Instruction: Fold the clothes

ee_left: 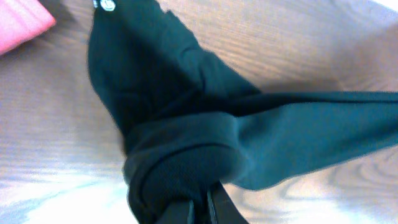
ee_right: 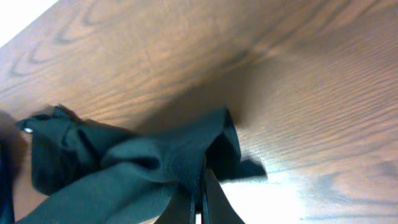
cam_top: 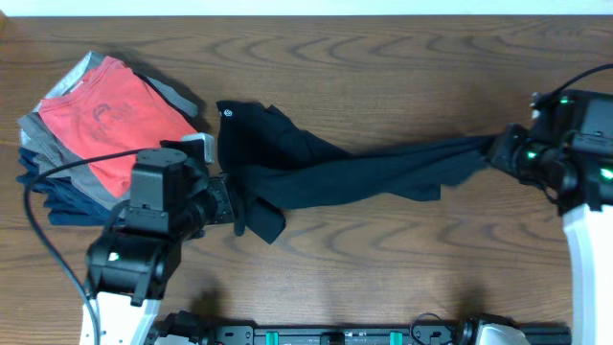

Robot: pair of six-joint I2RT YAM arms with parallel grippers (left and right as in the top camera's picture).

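Across a dark wood-grain table (cam_top: 383, 57) stretches a black soft-fabric garment (cam_top: 364, 177), long axis running claw to claw: left gripper (cam_top: 233, 207) clamped tight on its bunched end, right gripper (cam_top: 498, 150) pinching the opposite tip.

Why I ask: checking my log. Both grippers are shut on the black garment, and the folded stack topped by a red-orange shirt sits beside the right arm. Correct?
One thing is wrong: the folded stack, topped by the red-orange shirt, sits beside the left arm, as the overhead view shows. The left gripper and right gripper are shut on the black garment.
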